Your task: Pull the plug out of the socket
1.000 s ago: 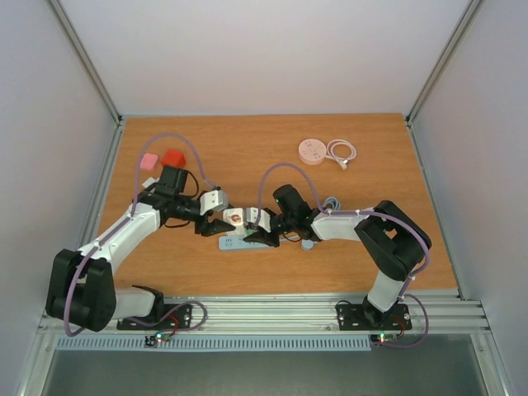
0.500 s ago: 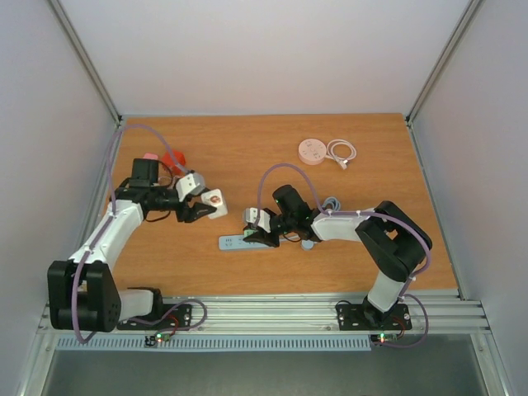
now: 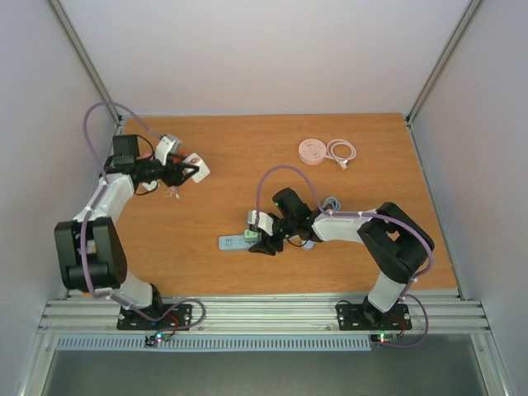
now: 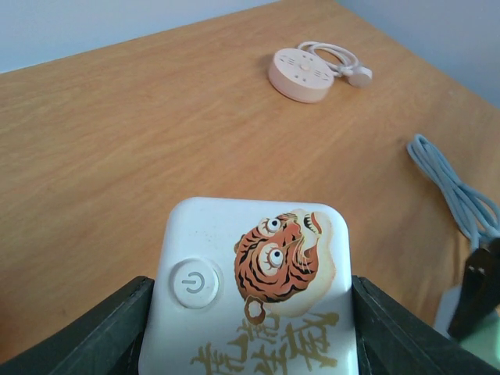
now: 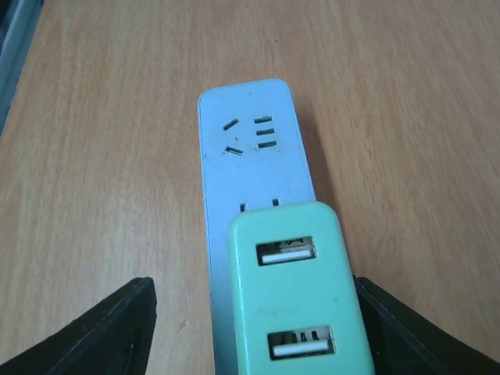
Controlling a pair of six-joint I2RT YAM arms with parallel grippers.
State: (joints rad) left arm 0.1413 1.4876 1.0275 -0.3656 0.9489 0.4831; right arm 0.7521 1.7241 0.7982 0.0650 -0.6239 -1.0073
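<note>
**Plug** (image 3: 199,164): white, square-faced, printed with a tiger head, a power symbol and gold lettering. It is sitting well apart from the power strip, over the 10 o'clock part of the bench (image 3: 247,140). It is not touching the wood.

**Left gripper** (image 3: 186,169): it is clamping the plug, with its black fingers (image 4: 101,336) pressing on two opposite sides and the printed face turned toward the wrist camera.

**Power strip** (image 3: 233,242): pale and flat, it is lying on the bench near the centre, running along the 9-to-3 line. One set of slots is showing uncovered at its 9 o'clock end.

**Green adapter** (image 3: 252,236): it has two USB ports and is sitting plugged into the strip near its middle.

**Right gripper** (image 3: 262,239): it is straddling the green adapter with its jaws spread and is gripping nothing. One finger (image 5: 101,328) is standing apart from the strip, and the other is lying just beside the adapter's edge.

**Blue cable** (image 3: 330,204): it is lying looped on the wood at 3 o'clock from the strip, behind the right arm.

**Round pink disc** (image 3: 312,151): it is resting at the 1 o'clock part of the bench.

**White cord** (image 3: 341,152): it is lying coiled, touching the disc on its 3 o'clock side.
</note>
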